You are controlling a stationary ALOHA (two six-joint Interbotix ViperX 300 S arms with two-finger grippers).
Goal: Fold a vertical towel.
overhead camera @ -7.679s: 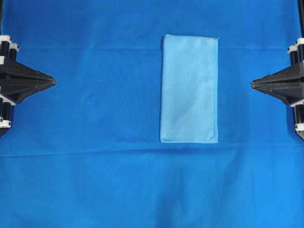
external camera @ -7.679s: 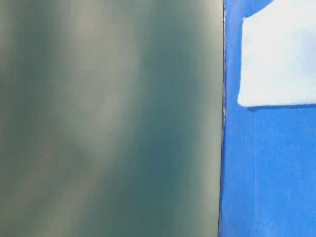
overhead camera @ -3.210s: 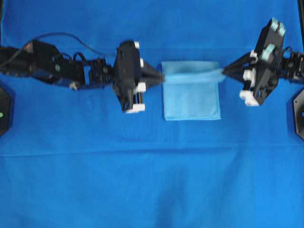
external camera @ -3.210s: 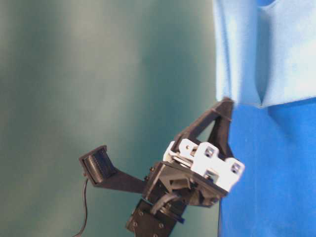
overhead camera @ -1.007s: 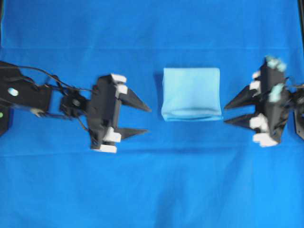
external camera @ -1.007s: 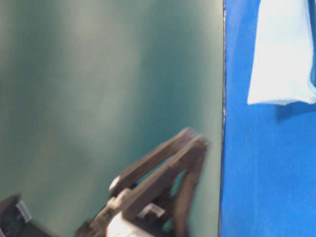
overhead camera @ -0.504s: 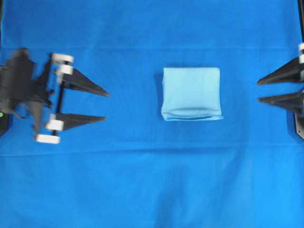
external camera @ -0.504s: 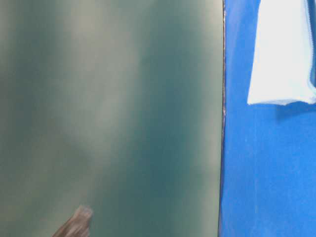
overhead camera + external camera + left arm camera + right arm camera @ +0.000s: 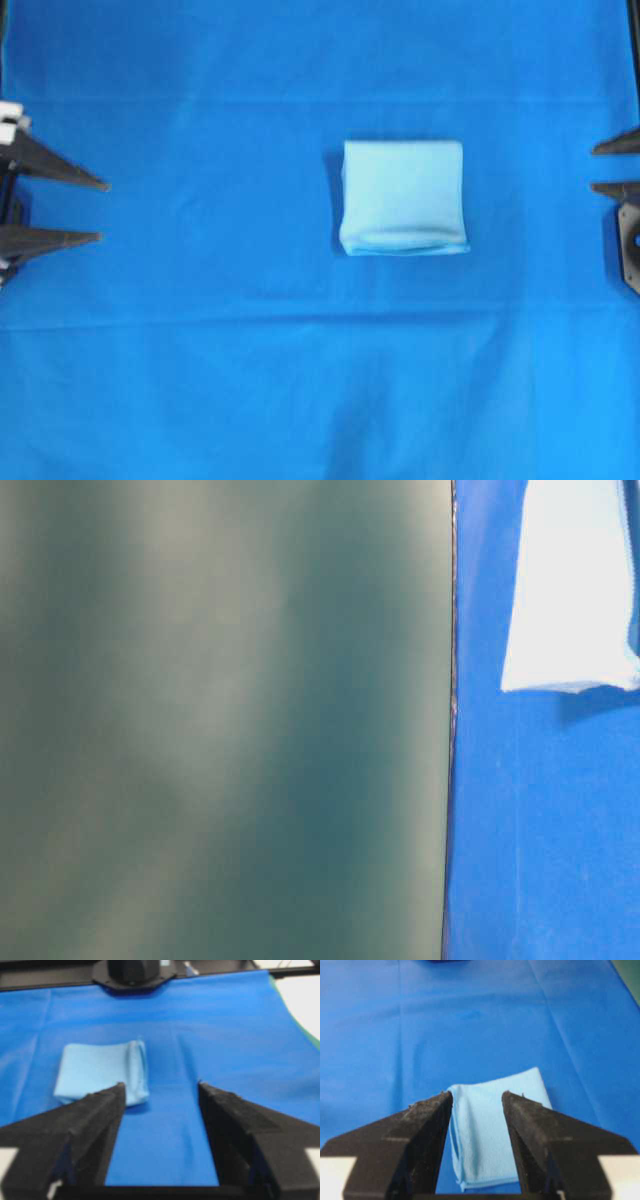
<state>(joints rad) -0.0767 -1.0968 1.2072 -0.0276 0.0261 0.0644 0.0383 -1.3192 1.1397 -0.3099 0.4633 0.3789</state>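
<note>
From overhead I see the towel [image 9: 403, 198] lying folded in half near the middle of the counter, a pale, nearly square packet on the deep blue cloth [image 9: 300, 380] that covers the surface. Its lower edge looks slightly puffed and uneven — the layers there do not sit perfectly flush.

My left tool [image 9: 75, 211] sits at the left border of the overhead view, well apart from the towel, jaws spread wide with nothing between them. Through its wrist camera the two black fingers [image 9: 95, 1115] frame bare blue cloth, and the towel [image 9: 100, 1072] lies beyond them, off to the left.

My right tool [image 9: 612, 167] is at the right border, also released and empty — only its tips show from above. In its own wrist view the towel [image 9: 487, 1130] appears through the gap between the fingers [image 9: 425, 1130], lying flat on the cloth and untouched.

At counter level, one towel corner [image 9: 570, 590] shows, resting on the blue cloth.
</note>
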